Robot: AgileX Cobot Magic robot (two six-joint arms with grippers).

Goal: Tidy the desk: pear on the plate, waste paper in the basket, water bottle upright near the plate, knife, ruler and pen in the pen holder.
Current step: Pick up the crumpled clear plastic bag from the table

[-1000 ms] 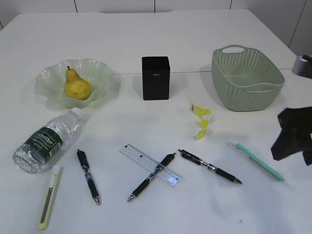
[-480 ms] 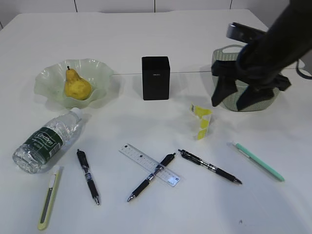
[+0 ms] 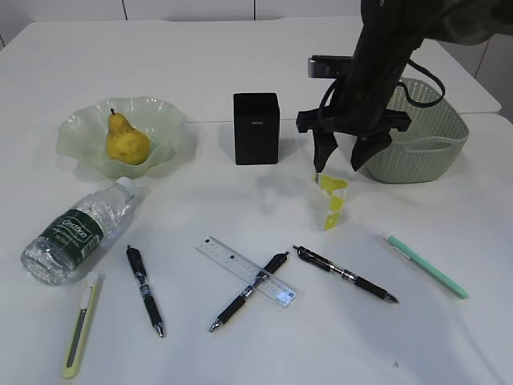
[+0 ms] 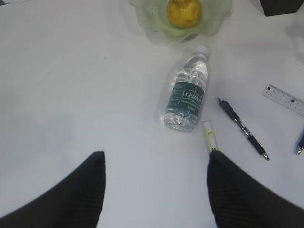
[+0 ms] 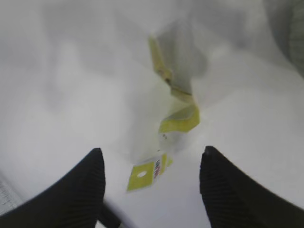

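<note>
**Right pincer poised over the waste paper**

My right pincer (image 3: 343, 163) hangs just above the yellow-and-white waste paper (image 3: 331, 199), jaws spread and released, nothing between them. In my right wrist view the crumpled strip (image 5: 173, 121) lies on the white table (image 3: 449, 337) between my 2 dark fingertips (image 5: 78, 190), blurred but clearly untouched. The green basket (image 3: 433, 148) stands just right of my arm, at the far right.

My left pincer (image 4: 154, 190) is also spread and empty, hovering over bare table at the near left. Beyond it, in the left wrist view, the water bottle (image 4: 186, 97) lies on its side with its cap pointing toward the plate (image 4: 142, 14), where the pear (image 4: 184, 12) already sits.

The black pen holder (image 3: 256, 128) stands upright in the middle, far from me. The knife (image 3: 80, 325) lies at the near left beside the bottle. 3 black pens (image 3: 145, 289) lie along the near side, 1 of them crossing the clear ruler (image 3: 244, 271). A green pen (image 3: 425, 265) lies at the near right.
</note>
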